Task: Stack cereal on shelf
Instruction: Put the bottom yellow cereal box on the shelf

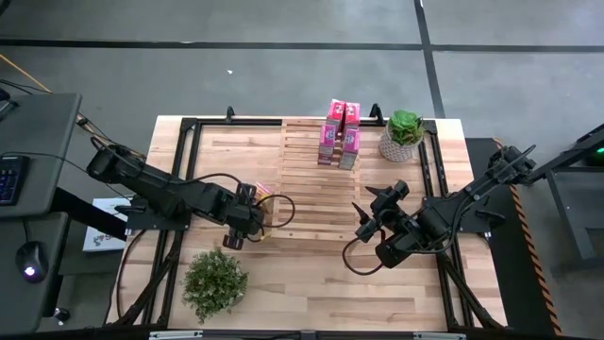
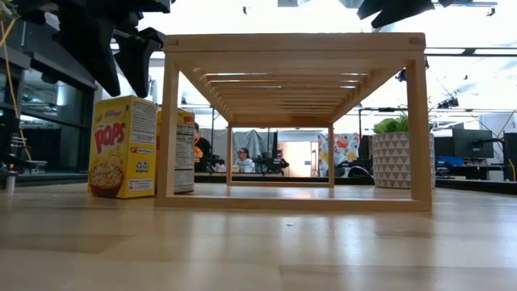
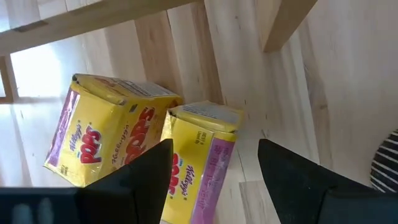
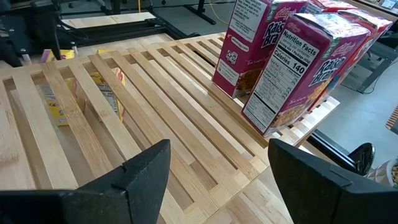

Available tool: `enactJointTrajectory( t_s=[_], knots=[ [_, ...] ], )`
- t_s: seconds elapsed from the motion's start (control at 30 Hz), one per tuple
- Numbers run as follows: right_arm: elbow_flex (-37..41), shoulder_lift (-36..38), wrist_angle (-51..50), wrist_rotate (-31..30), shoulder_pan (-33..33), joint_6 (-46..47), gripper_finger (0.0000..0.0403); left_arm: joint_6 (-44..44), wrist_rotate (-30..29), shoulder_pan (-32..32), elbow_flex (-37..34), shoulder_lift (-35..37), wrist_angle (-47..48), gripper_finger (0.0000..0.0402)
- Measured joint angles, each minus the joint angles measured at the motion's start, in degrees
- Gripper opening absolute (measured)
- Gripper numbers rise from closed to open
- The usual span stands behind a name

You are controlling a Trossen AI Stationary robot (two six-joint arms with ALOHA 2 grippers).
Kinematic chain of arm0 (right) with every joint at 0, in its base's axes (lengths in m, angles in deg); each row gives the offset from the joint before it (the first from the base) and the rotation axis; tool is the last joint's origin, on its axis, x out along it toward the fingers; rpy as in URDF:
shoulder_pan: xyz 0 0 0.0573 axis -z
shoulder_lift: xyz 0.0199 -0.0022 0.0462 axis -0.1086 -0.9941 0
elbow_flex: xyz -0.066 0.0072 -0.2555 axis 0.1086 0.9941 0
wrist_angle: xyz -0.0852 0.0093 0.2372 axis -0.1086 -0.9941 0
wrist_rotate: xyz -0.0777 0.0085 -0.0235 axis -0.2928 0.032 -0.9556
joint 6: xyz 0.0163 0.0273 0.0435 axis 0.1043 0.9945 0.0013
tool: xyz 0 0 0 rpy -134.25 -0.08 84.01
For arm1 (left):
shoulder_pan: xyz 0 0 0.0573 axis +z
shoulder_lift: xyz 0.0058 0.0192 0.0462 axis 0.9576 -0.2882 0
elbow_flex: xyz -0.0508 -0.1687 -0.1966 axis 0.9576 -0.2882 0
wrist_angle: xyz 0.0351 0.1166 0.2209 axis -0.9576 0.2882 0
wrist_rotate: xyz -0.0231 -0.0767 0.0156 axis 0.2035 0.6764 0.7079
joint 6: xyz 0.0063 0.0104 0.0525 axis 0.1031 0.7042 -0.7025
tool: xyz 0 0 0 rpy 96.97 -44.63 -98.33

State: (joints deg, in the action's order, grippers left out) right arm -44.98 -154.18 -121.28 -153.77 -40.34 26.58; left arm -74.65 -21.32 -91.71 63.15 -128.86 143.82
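The shelf [image 1: 321, 179], a rack of pale slats, stands mid-table. Several pink cereal boxes [image 1: 340, 132] stand upright on its top at the far end, and show close by in the right wrist view [image 4: 292, 68]. Two yellow cereal boxes [image 2: 123, 147] [image 3: 106, 134] stand upright on the table against the shelf's left side. My left gripper [image 3: 214, 180] hangs open just above them, pointing steeply down, clear of their tops [image 2: 121, 56]. My right gripper [image 4: 217, 174] is open over the shelf's right near part [image 1: 373, 212], with nothing between its fingers.
A potted green plant [image 1: 404, 132] in a patterned white pot [image 2: 393, 158] stands at the far right, beside the shelf. A second leafy plant [image 1: 215, 281] sits near the front left. Black frame rails [image 1: 184, 170] run along the table's sides.
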Motion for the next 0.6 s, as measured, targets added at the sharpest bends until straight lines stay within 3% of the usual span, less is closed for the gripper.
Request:
enactJointTrajectory(
  t_s=[0.4,0.6],
  knots=[
    [0.0,0.0,0.0,0.0,0.0,0.0,0.0264,-2.5,0.3,2.9,0.0,0.0,0.2,0.0225],
    [0.0,0.0,0.0,-0.1,0.0,0.0,0.0264,-2.1,5.6,4.8,0.0,0.0,0.2,0.0225]
  ],
)
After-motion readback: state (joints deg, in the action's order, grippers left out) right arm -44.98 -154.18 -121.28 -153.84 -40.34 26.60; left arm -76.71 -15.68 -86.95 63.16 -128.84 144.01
